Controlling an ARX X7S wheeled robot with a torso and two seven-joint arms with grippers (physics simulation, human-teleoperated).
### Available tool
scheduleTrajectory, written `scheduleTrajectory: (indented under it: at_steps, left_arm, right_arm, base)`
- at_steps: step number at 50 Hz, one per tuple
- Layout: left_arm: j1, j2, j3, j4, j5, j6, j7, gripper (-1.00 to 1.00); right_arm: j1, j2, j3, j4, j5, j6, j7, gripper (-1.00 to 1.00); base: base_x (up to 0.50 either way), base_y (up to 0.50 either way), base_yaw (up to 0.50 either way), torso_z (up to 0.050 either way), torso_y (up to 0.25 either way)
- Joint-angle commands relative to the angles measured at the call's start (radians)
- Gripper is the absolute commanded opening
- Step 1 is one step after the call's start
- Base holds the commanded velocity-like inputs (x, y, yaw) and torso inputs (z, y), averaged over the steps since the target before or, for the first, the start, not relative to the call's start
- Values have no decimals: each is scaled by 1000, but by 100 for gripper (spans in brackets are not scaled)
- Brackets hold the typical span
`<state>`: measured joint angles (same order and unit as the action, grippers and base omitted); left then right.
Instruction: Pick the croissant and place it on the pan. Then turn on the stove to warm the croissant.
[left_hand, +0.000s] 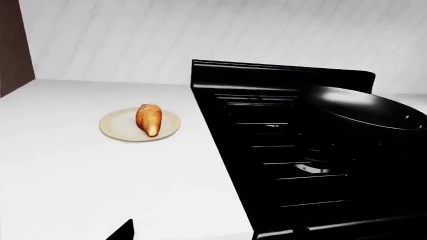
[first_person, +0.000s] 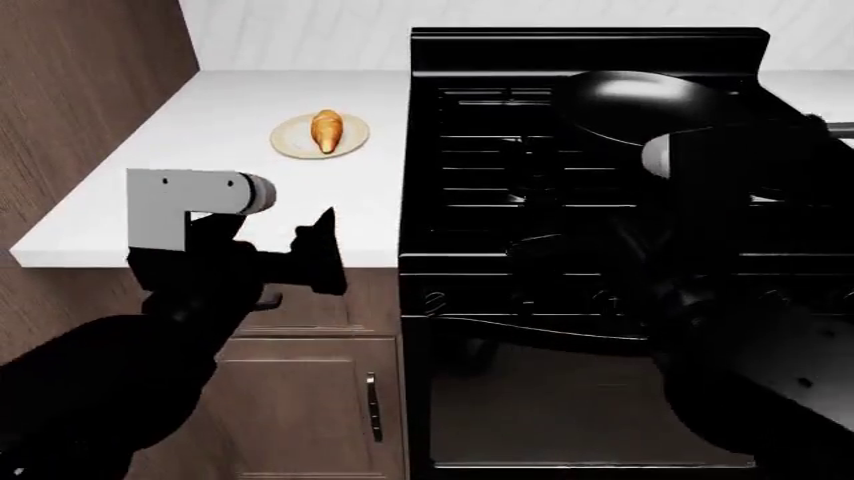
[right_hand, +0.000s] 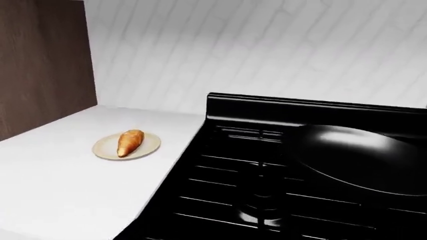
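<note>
**Croissant on its plate, pan on the stove, both arms held short of the bench**

The stove (first_person: 587, 250) is seen filling the right half of the head view, glossy black, its grates running back to a raised rear panel and its oven door facing the robot below. Butted against its left side, the white bench (first_person: 160, 170) is laid out, backed by a pale wall and bounded at its left end by a tall brown cabinet (first_person: 80, 100). Brown cupboard doors (first_person: 307, 400) are seen under the bench's front edge.

The pan (first_person: 641, 105) is found on the stove's rear grates, toward the right, tilted so that its glossy inside catches the light; its handle cannot be made out against the black arm in front of it.

The left arm is held out in front of the bench's front edge, and the left gripper (first_person: 314, 250) is seen there, its dark fingers set a little apart with nothing between them. The right arm is hung over the stove's right side; the right gripper is lost in black on black, so whether it is spread or pressed together cannot be told.

A round cream plate (first_person: 320, 136) is sat near the bench's back edge, just beside the stove. The croissant (first_person: 327, 130) is lying on that plate, golden-orange, one tapered end pointed toward the front edge.
</note>
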<state>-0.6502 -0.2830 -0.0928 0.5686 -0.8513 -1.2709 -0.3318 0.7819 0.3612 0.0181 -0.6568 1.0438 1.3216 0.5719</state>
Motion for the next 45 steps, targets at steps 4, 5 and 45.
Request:
scheduleTrajectory:
  at_steps: [4,5,45]
  left_arm:
    - [-297,-39,-54,-110,-171,-280,-57,100]
    - [-304,-42,-57,-117,-187,-289,-74,100]
    - [-407,-104,27,-186,-299,-266,-237,100]
  right_arm:
    - [385,122,-147,122,379,226,291,100]
    - [391,127,-157,129,389,226,302,100]
    - [415,165,-185,192,516,118,407,100]
  base:
    - [0,0,0,45,57]
    - [0,0,0,39,61]
    - [331,0,0,2,3]
